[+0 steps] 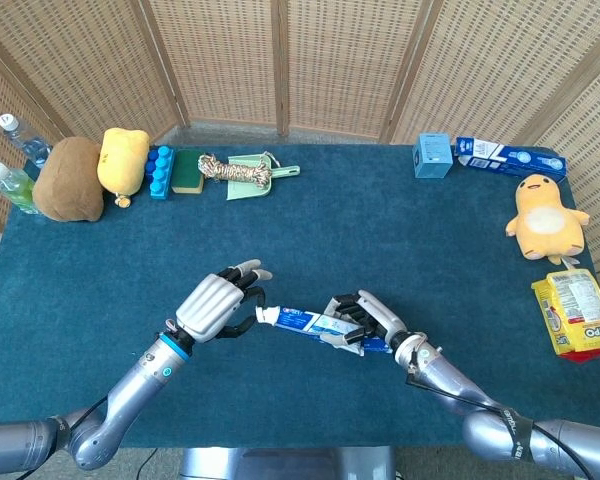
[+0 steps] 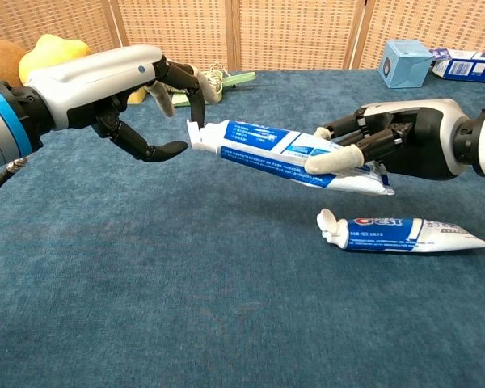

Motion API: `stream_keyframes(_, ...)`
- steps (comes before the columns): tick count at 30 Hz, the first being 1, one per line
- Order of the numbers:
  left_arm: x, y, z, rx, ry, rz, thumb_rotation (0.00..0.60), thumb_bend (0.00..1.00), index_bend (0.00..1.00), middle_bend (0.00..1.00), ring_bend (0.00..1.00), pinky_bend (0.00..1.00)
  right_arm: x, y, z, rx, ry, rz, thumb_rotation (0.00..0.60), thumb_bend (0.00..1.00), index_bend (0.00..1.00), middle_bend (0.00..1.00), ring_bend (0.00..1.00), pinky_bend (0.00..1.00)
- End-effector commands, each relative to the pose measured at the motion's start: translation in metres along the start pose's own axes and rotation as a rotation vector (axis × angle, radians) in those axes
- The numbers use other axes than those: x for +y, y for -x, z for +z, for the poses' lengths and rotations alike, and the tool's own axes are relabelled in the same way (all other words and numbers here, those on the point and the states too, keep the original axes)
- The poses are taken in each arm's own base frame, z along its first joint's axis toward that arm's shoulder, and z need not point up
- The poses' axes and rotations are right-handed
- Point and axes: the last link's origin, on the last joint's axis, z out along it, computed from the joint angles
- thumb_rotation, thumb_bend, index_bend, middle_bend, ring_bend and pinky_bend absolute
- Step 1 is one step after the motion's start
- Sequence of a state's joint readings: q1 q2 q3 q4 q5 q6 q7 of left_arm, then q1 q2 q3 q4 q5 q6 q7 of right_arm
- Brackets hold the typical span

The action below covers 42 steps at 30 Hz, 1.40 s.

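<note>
My right hand [image 1: 372, 322] [image 2: 408, 148] grips the flat end of a blue and white toothpaste tube [image 1: 306, 321] [image 2: 284, 150] and holds it above the blue table [image 1: 380, 240], with the cap pointing at my left hand. My left hand [image 1: 216, 304] [image 2: 113, 85] is at the cap end with its fingers spread. One fingertip meets the top of the white cap [image 2: 196, 135] and the thumb curls just below it without closing. A second toothpaste tube [image 2: 400, 233] lies flat on the table under my right hand.
At the back left are two bottles [image 1: 10, 185], a brown plush [image 1: 68, 180], a yellow plush [image 1: 123, 160], a blue toy brick, a green sponge [image 1: 189, 170], a rope [image 1: 225, 168] and a green dustpan [image 1: 258, 176]. On the right are a light blue box [image 1: 432, 156], a toothpaste carton [image 1: 508, 157], a duck plush [image 1: 545, 215] and a snack pack [image 1: 577, 312].
</note>
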<state>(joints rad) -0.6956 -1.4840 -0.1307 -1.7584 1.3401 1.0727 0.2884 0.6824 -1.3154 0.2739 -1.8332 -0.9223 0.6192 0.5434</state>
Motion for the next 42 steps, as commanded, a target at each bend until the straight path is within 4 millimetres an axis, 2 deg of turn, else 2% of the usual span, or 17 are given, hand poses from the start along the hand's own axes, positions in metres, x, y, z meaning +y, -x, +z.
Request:
stream_keyframes(1, 0.000, 0.000, 0.000, -0.001, -0.001, 0.000, 0.600, 0.35, 0.71, 0.25, 0.14, 0.30, 0.000, 0.000, 0.001, 0.013, 0.005, -0.003, 0.600, 0.46, 0.91, 0.70, 0.70, 0.83)
stream_keyframes(5, 0.000, 0.001, -0.001, -0.004, -0.001, -0.004, 0.600, 0.35, 0.72, 0.25, 0.14, 0.28, 0.001, -0.001, 0.002, 0.029, 0.009, -0.011, 0.600, 0.46, 0.91, 0.70, 0.70, 0.83)
stream_keyframes(15, 0.000, 0.002, -0.005, -0.008, 0.000, 0.005, 0.600, 0.35, 0.70, 0.22, 0.14, 0.31, 0.000, -0.006, 0.005, 0.080, 0.017, 0.012, 0.600, 0.46, 0.91, 0.70, 0.70, 0.83)
stream_keyframes(22, -0.001, 0.004, -0.010, -0.012, 0.000, 0.019, 0.600, 0.35, 0.65, 0.17, 0.09, 0.28, -0.003, -0.011, 0.006, 0.105, 0.017, 0.053, 0.600, 0.46, 0.91, 0.70, 0.70, 0.83)
stream_keyframes(26, -0.001, 0.004, -0.011, -0.010, 0.001, 0.021, 0.600, 0.35, 0.63, 0.15, 0.07, 0.30, -0.004, -0.012, 0.005, 0.107, 0.015, 0.060, 0.600, 0.46, 0.91, 0.70, 0.70, 0.83)
stream_keyframes(31, -0.001, -0.006, -0.015, 0.024, 0.005, 0.021, 0.600, 0.35, 0.60, 0.14, 0.06, 0.29, -0.004, -0.015, 0.005, 0.112, 0.016, 0.056, 0.600, 0.46, 0.91, 0.70, 0.70, 0.83)
stream_keyframes(38, -0.017, -0.031, -0.040, 0.098, -0.046, 0.042, 0.600, 0.35, 0.56, 0.14, 0.06, 0.28, -0.002, -0.027, 0.005, 0.147, 0.002, 0.047, 0.600, 0.46, 0.90, 0.69, 0.69, 0.82)
stream_keyframes(42, -0.036, -0.047, -0.066, 0.147, -0.120, 0.050, 0.600, 0.35, 0.54, 0.14, 0.06, 0.28, 0.003, -0.038, 0.005, 0.163, 0.000, 0.032, 0.600, 0.45, 0.89, 0.69, 0.66, 0.78)
